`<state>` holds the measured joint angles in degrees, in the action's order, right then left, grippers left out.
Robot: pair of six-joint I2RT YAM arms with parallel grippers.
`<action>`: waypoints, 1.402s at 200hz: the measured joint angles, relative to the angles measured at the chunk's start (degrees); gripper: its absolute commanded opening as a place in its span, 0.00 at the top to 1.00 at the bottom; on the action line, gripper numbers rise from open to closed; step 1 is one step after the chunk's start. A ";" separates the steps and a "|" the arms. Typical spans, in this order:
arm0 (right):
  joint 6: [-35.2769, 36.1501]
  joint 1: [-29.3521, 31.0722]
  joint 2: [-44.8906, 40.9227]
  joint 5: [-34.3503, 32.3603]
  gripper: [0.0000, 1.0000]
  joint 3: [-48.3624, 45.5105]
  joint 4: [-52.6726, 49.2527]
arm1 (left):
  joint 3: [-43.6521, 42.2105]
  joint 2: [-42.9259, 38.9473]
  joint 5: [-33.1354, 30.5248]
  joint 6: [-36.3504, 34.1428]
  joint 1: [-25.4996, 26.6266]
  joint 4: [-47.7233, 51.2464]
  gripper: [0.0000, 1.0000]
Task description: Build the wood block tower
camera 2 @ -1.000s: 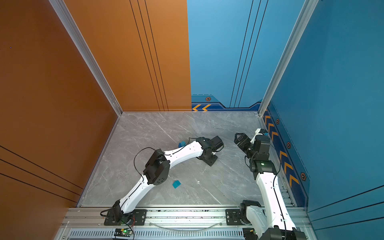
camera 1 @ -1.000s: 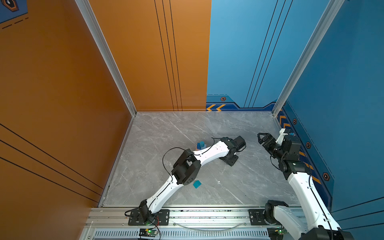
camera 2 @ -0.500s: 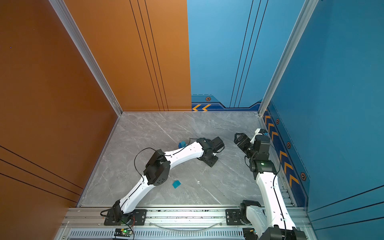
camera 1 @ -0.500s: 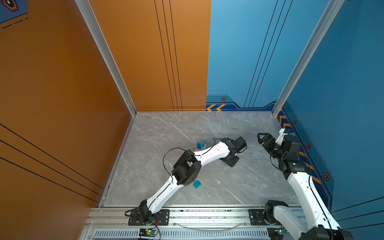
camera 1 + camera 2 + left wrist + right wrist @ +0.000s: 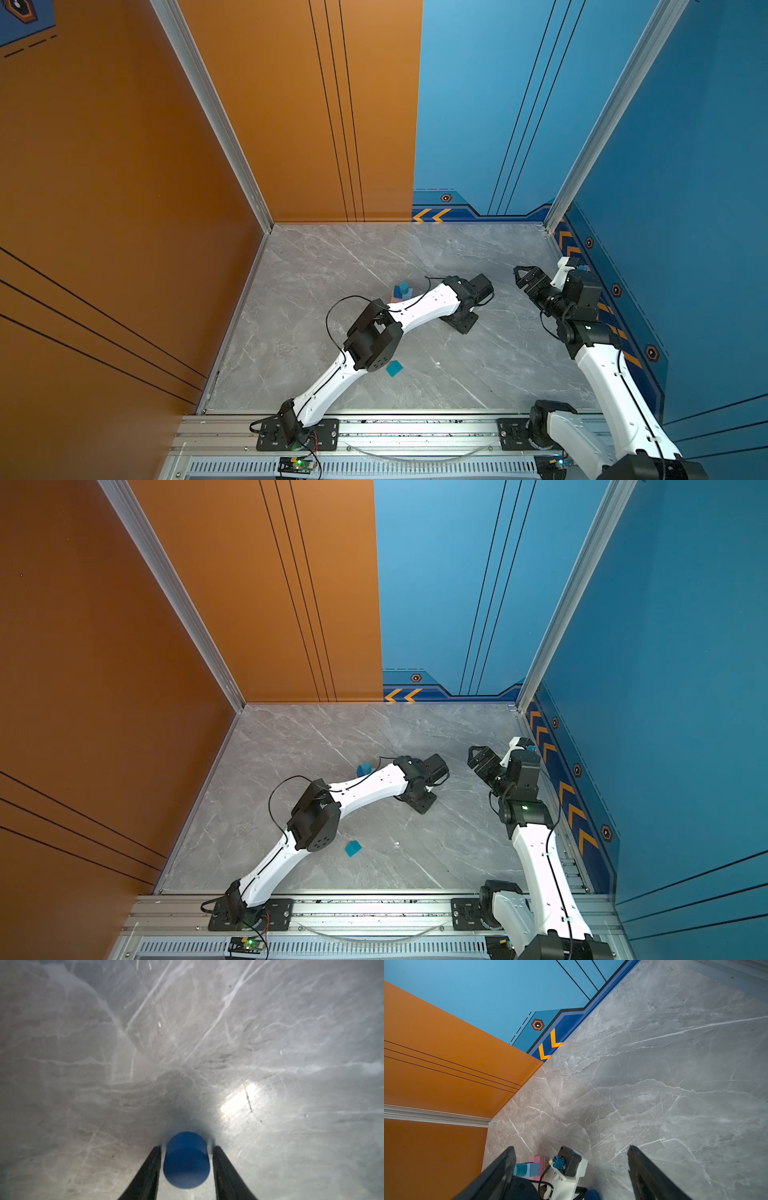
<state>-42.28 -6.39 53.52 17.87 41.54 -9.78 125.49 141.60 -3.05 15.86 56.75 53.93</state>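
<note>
A dark-blue short cylinder rests on the grey table between the fingers of my left gripper. The jaws are open, with a thin gap on each side of it. In both top views that gripper points down at the table right of centre and hides the cylinder. The part-built tower stands behind my left forearm: a teal cylinder on a light-blue cube on pink bars. A teal cube lies alone near the left elbow. My right gripper hangs open and empty at the right.
Orange walls close the left and back, and blue walls the back and right. The aluminium rail with both arm bases runs along the front edge. My left forearm lies low between the tower and the teal cube.
My left jaws have narrowed around the dark-blue cylinder. Both arms stay almost where they were, and the right gripper has not changed.
</note>
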 measured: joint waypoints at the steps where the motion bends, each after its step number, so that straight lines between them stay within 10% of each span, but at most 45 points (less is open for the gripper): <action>1: 0.00 0.00 0.00 0.00 0.15 0.00 -0.02 | 0.00 0.00 -0.02 0.02 0.00 0.00 0.60; 280: -0.20 6.01 7.50 0.11 0.15 0.42 2.95 | -5.97 -22.27 -6.34 -5.16 -10.03 9.70 0.63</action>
<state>-42.48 -0.38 61.01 17.98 41.95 -6.83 119.52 119.33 -9.39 10.70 46.72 63.64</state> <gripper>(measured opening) 0.849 0.374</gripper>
